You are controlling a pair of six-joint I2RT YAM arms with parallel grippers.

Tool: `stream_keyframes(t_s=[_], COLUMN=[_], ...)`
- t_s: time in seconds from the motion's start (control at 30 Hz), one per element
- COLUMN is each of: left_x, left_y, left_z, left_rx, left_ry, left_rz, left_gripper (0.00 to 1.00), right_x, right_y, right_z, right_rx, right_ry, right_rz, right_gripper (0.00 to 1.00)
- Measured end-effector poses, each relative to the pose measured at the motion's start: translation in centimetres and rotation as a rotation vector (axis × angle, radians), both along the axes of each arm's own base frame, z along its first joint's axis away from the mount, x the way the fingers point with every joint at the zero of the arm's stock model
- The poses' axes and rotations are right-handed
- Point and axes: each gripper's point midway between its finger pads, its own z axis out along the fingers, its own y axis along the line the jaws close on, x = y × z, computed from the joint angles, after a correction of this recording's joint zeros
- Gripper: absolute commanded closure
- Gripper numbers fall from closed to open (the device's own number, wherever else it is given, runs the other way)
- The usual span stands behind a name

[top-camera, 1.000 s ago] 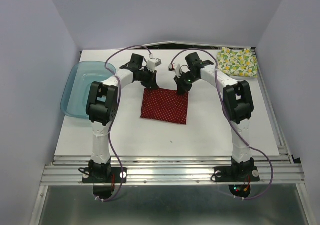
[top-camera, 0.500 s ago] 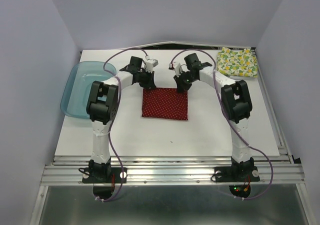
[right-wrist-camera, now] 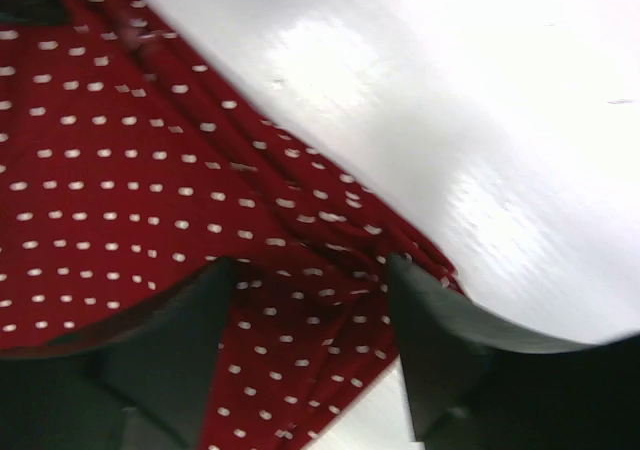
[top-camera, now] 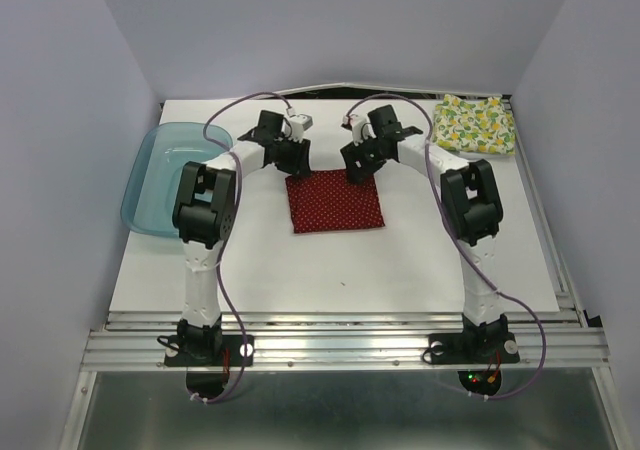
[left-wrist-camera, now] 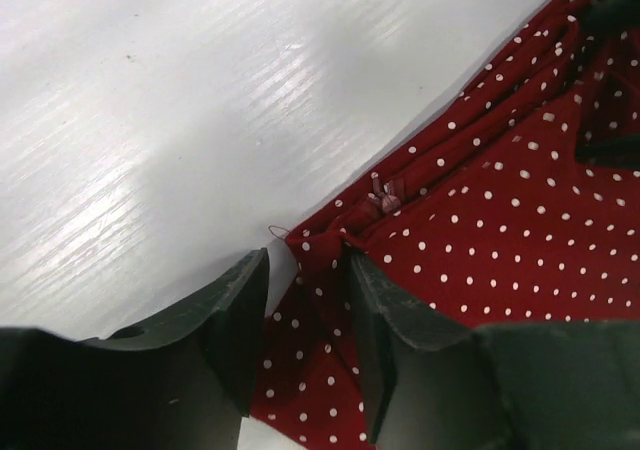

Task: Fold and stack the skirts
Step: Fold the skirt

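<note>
One dark red polka-dot skirt (top-camera: 336,200) lies folded square at the centre of the table (top-camera: 250,270). Left gripper (left-wrist-camera: 305,320) and right gripper (right-wrist-camera: 310,350) straddle its far corners, jaws parted, clamping nothing. Cream fruit-print skirt (top-camera: 475,125) lies at the far right corner.

White table (top-camera: 400,260), dark red skirt (top-camera: 335,201) with tiny white polka dots, cream skirt (top-camera: 476,125) at 2 o'clock with yellow-and-green fruit print, translucent blue tray (top-camera: 160,180) at 9 o'clock.
</note>
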Motion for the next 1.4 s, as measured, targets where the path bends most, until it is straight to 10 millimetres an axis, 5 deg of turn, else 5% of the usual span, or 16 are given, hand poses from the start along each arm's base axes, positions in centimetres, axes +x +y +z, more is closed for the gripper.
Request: stream_keyframes(t_s=[0.07,0.1,0.17,0.27,0.47,0.6,0.73,0.77,0.9,1.0,1.07,1.4], left_x=[-0.1,-0.1,0.1,0.7,-0.3,-1.6,-0.4,0.2,1.8,0.7,-0.1,-1.8], left_y=[0.4,0.8,1.5,3.2,6.7,7.5,5.0,3.7,-0.4,-2.1,-2.8,-7.0], left_z=[0.8,2.0,4.8,12.4,30.2,35.2,33.1,31.8,23.7,18.4,16.6,14.3], left_rx=[0.015,0.033,0.057,0.101,0.079,0.058,0.086,0.078,0.043,0.034,0.037,-0.013], left_ry=[-0.018,-0.047,-0.118,-0.314,-0.765,-0.896,-0.834,-0.792,-0.574,-0.424,-0.373,-0.279], left_rz=[0.004,0.011,0.023,0.063,0.228,0.238,0.109,0.066,-0.065,-0.094,-0.097,-0.072], left_gripper=[0.38,0.15,0.01,0.01,0.03,0.18,0.35,0.37,0.38,0.38,0.37,0.31], right_x=[0.1,0.1,0.2,0.4,-0.2,-1.1,-2.3,-3.2,-5.1,-4.8,-4.4,-2.9], right_y=[0.1,0.2,0.2,0.0,-1.9,-3.6,-5.4,-5.9,-6.8,-6.5,-6.1,-4.2], right_z=[1.1,1.9,4.2,9.1,20.6,21.8,15.6,12.5,6.1,4.3,3.8,0.3], right_rx=[0.027,0.042,0.078,0.141,0.29,0.34,0.32,0.297,0.25,0.256,0.278,0.357], right_ry=[0.011,0.012,0.002,-0.05,-0.222,-0.226,-0.08,-0.006,0.141,0.179,0.189,0.247], right_rz=[-0.062,-0.079,-0.133,-0.202,-0.362,-0.446,-0.544,-0.575,-0.651,-0.68,-0.686,-0.688], right_gripper=[0.18,0.15,0.11,0.0,0.0,0.01,0.1,0.13,0.15,0.18,0.2,0.33])
